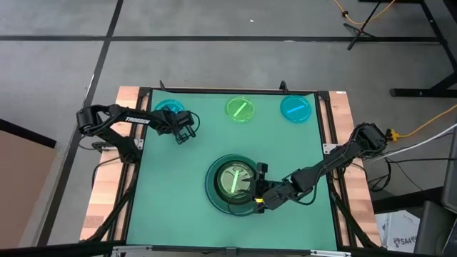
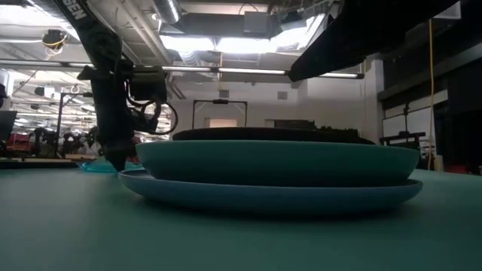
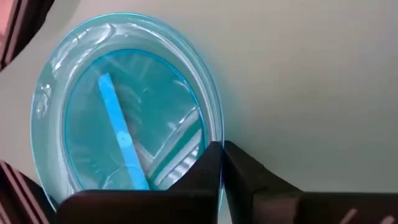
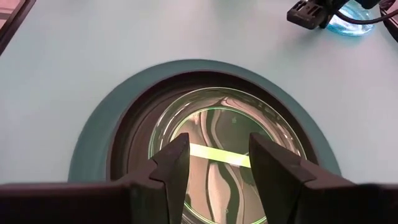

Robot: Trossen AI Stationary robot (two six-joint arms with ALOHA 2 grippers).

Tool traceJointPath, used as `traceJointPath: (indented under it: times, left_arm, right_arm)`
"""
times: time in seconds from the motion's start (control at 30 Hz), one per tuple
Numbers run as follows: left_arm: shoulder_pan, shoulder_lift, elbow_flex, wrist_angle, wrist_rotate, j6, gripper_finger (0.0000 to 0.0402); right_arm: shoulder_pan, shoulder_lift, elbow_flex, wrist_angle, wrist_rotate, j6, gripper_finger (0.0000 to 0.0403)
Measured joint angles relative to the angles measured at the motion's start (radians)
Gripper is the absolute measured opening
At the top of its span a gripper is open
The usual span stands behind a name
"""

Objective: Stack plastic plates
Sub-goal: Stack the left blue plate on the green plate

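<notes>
The cyan plate (image 3: 127, 109) at the table's (image 1: 171, 221) far-left edge is pinched at its rim by the left gripper (image 3: 221, 163), presumably for lifting; the right gripper (image 4: 214, 163) is held open over the central stack (image 1: 232, 184).

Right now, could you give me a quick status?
Left gripper shut on cyan plate rim. Right gripper open over stack. Nothing in the way.
</notes>
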Motion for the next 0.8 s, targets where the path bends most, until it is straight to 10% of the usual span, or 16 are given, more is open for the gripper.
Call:
traceJointPath:
  times: [0.8]
  left_arm:
    - [-0.551, -0.213, 0.053, -0.131, 0.003, -0.247, 0.0000]
  right_arm:
    - [0.140, 0.000, 0.001, -0.231, 0.078, 0.296, 0.0158]
